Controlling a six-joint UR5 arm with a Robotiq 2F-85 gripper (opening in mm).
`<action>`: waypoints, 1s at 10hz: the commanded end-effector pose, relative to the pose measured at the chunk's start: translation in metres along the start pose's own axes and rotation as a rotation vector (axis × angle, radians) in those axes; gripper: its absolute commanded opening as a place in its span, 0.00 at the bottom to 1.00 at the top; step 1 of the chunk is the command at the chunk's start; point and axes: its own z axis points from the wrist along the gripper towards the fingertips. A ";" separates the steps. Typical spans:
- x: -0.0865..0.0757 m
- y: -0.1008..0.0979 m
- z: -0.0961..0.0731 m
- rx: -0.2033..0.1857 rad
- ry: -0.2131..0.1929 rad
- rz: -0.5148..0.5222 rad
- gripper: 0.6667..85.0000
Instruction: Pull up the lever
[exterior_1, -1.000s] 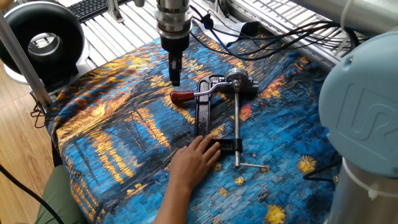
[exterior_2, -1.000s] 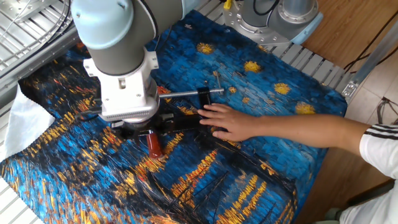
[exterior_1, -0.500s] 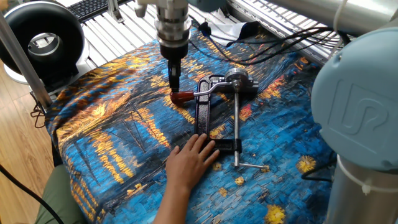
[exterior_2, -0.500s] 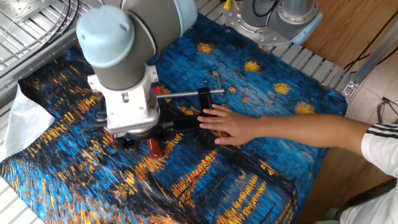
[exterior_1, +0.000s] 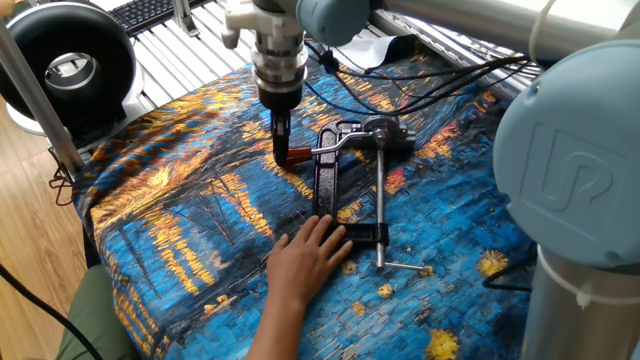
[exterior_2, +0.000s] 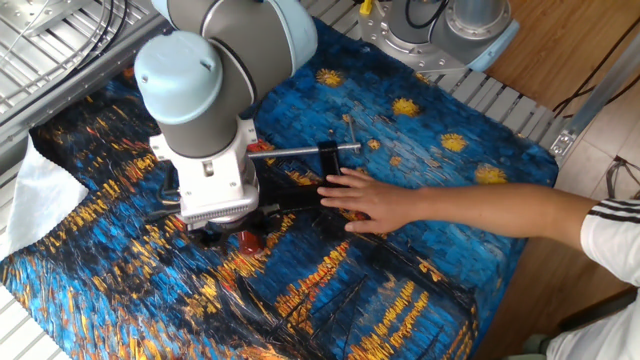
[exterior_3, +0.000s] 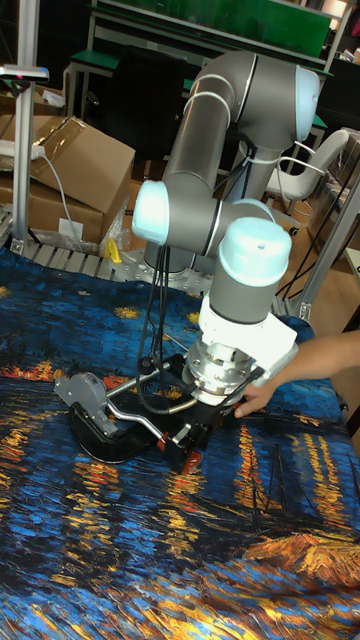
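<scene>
**Robot arm lowered over clamp as hand steadies frame**

The arm's grey wrist (exterior_2: 205, 150) is seen directly above the lever's dark red sleeve (exterior_2: 248, 240), of which only a small part shows; the gripper is hidden beneath it. A person's hand (exterior_2: 365, 200) is pressed on the black clamp frame (exterior_2: 300, 200) on the blue-and-orange patterned cloth (exterior_2: 400, 270). The silver screw rod (exterior_2: 295, 152) lies beside it.

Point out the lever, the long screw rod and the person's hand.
lever (exterior_1: 330, 146): one fixed view, on its bare metal arm.
screw rod (exterior_1: 380, 205): one fixed view, mid-shaft.
hand (exterior_1: 308, 252): one fixed view, on the back of the hand.
</scene>
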 end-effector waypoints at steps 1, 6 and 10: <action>-0.003 0.001 0.009 -0.001 -0.017 0.006 0.69; -0.001 0.005 0.018 -0.001 -0.017 0.026 0.68; 0.003 0.005 0.020 -0.001 -0.012 0.045 0.66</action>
